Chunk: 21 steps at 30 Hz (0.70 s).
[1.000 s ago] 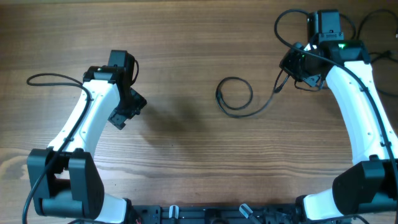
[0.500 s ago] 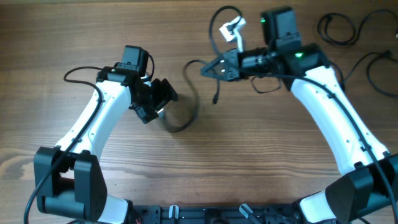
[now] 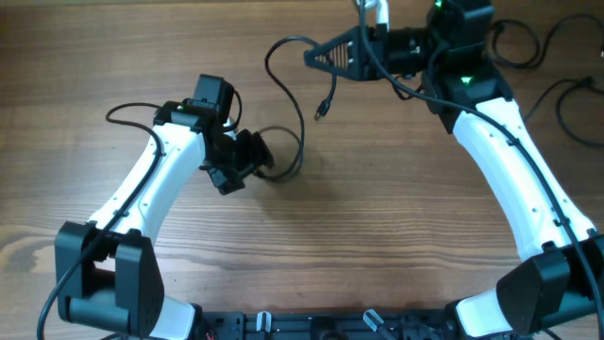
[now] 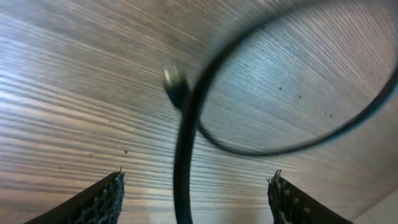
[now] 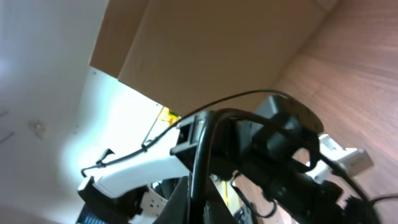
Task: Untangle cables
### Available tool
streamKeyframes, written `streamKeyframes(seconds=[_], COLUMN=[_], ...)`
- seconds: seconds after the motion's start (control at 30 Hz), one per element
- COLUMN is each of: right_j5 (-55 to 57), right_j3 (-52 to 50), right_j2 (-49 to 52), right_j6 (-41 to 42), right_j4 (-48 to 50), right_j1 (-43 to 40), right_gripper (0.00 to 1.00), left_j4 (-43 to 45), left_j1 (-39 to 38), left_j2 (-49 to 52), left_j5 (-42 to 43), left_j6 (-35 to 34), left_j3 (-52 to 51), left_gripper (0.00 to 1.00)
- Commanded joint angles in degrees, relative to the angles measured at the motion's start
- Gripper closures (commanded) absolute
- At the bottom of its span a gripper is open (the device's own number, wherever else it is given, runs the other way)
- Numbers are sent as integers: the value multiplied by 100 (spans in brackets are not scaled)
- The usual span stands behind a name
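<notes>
One thin black cable (image 3: 302,132) arcs from my right gripper (image 3: 313,57) down to a loop on the wooden table beside my left gripper (image 3: 251,161). A short end with a small plug (image 3: 321,113) hangs below the right gripper. The right gripper is raised at the far edge and shut on the cable (image 5: 200,155), as the right wrist view (image 5: 200,190) shows. In the left wrist view the left gripper (image 4: 196,183) is open just above the table. The cable (image 4: 185,137) runs between its fingers without being pinched, and its loop lies ahead.
More thin black cables lie at the far right: one coil (image 3: 517,42) behind the right arm and another (image 3: 574,104) near the table's right edge. The thicker arm wire (image 3: 127,113) loops beside the left arm. The left arm (image 5: 143,165) shows in the right wrist view.
My right gripper has swung left and risen towards the far edge, drawing the cable up and out. My left gripper has moved right to the cable's loop and stays over it.
</notes>
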Motion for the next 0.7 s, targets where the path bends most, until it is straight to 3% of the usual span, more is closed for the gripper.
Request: streamKeyframes(seconds=[0.0, 0.13, 0.27, 0.33, 0.53, 0.67], right_j5=[-175, -632, -1016, -1099, -1182, -1204], right_j3=[92, 92, 92, 92, 92, 92], right_j2=[-74, -74, -74, -74, -74, -74], right_j6=[1045, 2100, 3121, 3547, 4837, 5383], right_j4=[573, 1305, 1904, 2288, 3779, 4422], right_j1=[48, 48, 48, 52, 52, 146], right_gripper=[96, 96, 96, 96, 95, 96], left_j4=[146, 457, 586, 667, 713, 828], left_j1=[-221, -210, -210, -210, -210, -210], left_j2=[50, 50, 50, 50, 55, 55], left_j5=[129, 61, -595, -605, -487, -472], left_j6=[254, 251, 120, 125, 149, 146], left_j3=[24, 24, 24, 24, 24, 24], left_gripper=[26, 28, 30, 26, 27, 32])
